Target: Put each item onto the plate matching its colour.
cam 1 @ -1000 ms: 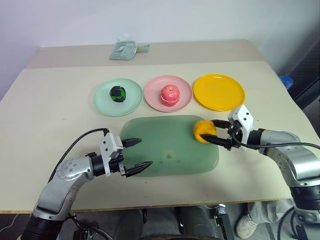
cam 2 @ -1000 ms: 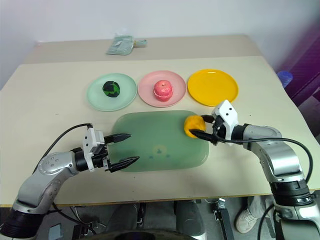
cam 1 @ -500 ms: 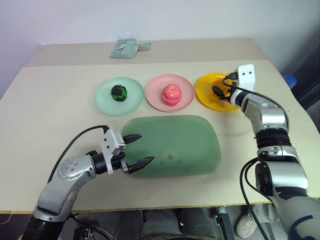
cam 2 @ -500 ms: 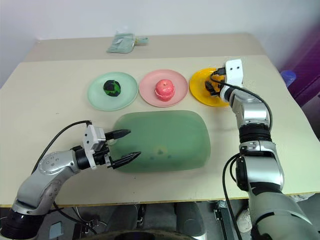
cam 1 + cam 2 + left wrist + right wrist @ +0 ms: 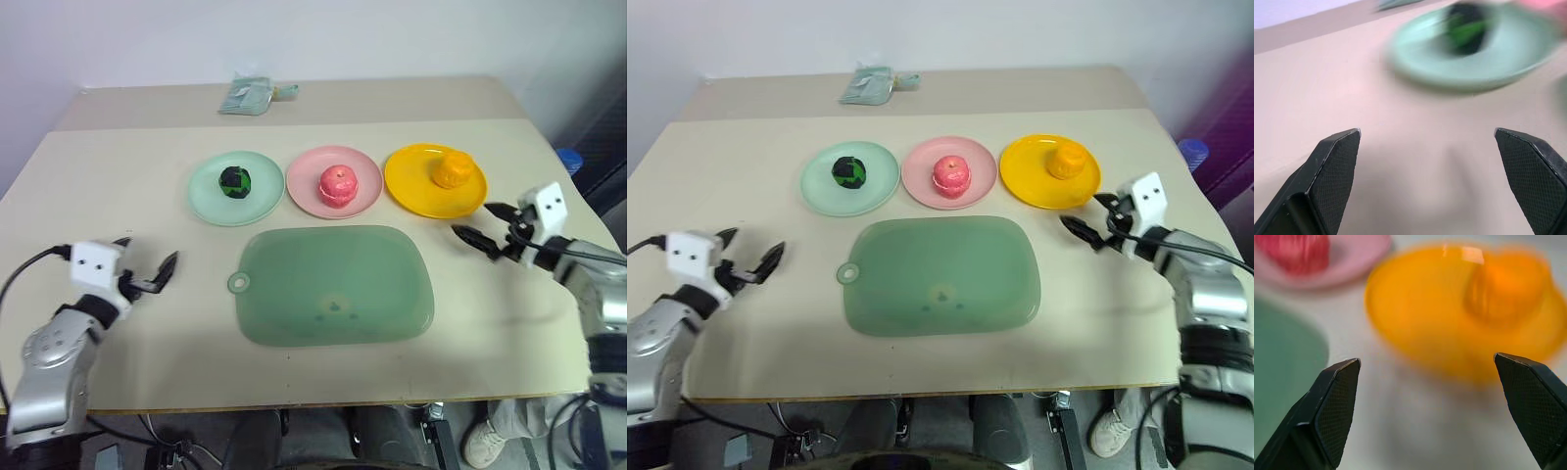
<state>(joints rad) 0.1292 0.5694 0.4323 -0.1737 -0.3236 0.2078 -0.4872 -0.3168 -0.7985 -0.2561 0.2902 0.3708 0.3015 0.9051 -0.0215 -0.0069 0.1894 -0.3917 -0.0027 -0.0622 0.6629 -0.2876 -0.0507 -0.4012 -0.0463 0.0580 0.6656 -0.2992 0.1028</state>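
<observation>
The black-and-green ball (image 5: 233, 179) sits on the mint green plate (image 5: 209, 201). On the pink plate (image 5: 306, 199) rests the pink apple-like ball (image 5: 337, 183). The orange ball (image 5: 454, 168) lies on the yellow-orange plate (image 5: 411, 186). My right gripper (image 5: 472, 219) hangs open and empty just in front of that plate, to its right; its wrist view looks at the orange ball (image 5: 1503, 284). Far to the left, my left gripper (image 5: 149, 251) is open and empty over bare table, in front of the green plate (image 5: 1508, 63).
A large translucent green board (image 5: 333, 284) lies in the middle, in front of the three plates. A crumpled green packet (image 5: 245, 96) lies at the table's back. A blue object (image 5: 565, 159) stands beyond the right edge.
The right gripper carried the orange ball from the board to the yellow-orange plate, let it go and drew back to the right. The left gripper swung left, away from the board.
</observation>
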